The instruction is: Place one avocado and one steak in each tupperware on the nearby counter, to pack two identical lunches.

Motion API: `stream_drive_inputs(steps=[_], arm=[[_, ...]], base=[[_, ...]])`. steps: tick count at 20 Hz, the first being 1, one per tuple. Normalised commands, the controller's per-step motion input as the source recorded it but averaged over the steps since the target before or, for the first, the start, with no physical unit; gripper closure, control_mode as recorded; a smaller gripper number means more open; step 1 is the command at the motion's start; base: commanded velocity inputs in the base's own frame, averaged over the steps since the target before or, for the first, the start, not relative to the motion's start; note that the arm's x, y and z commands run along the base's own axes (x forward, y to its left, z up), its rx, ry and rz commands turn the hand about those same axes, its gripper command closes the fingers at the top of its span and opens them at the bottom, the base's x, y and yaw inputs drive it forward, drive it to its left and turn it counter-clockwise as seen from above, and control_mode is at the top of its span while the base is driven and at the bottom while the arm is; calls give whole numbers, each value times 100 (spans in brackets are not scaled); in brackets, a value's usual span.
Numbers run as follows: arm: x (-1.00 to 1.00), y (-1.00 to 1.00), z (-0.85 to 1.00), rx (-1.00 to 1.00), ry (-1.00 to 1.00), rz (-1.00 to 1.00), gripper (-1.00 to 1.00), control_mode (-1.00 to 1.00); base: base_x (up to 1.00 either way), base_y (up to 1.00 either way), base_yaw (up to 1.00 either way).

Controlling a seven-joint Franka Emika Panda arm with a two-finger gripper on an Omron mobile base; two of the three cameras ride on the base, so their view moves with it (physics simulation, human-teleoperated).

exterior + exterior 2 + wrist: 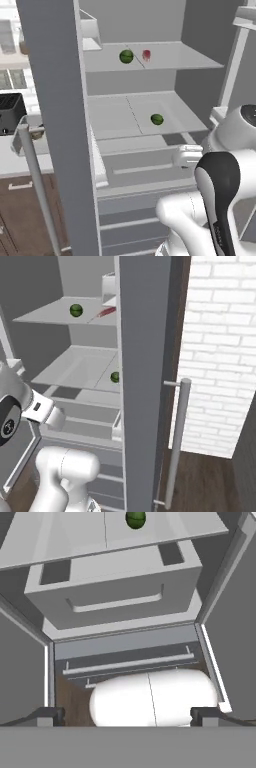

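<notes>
Green avocado point(126, 56) and red steak point(146, 54) upper centre on my fridge shelf point(200, 57); second avocado point(157, 119) mid-frame below (gripper point(128, 714) jaws wide apart, empty).

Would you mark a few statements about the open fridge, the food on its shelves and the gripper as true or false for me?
1. An avocado lies on the upper fridge shelf. True.
2. The steak lies on the lower shelf. False: it lies on the upper shelf, beside that avocado.
3. A second avocado lies on the lower shelf. True.
4. The gripper is shut on an avocado. False: its jaws stand wide open with nothing between them.
5. The fridge doors are closed. False: they stand open and the shelves are exposed.
</notes>
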Motion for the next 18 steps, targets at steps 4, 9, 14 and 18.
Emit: stream_drive_inputs(steps=[4,9,14,18], arm=[[0,0,0,0,0,0,-100,100],[0,0,0,0,0,0,-100,100],[95,-24,-25,0,0,0,-100,-100],[100,-28,-29,0,0,0,-100,-100]], base=[[67,-24,7],[65,-11,0],[0,0,0],[0,0,0]])
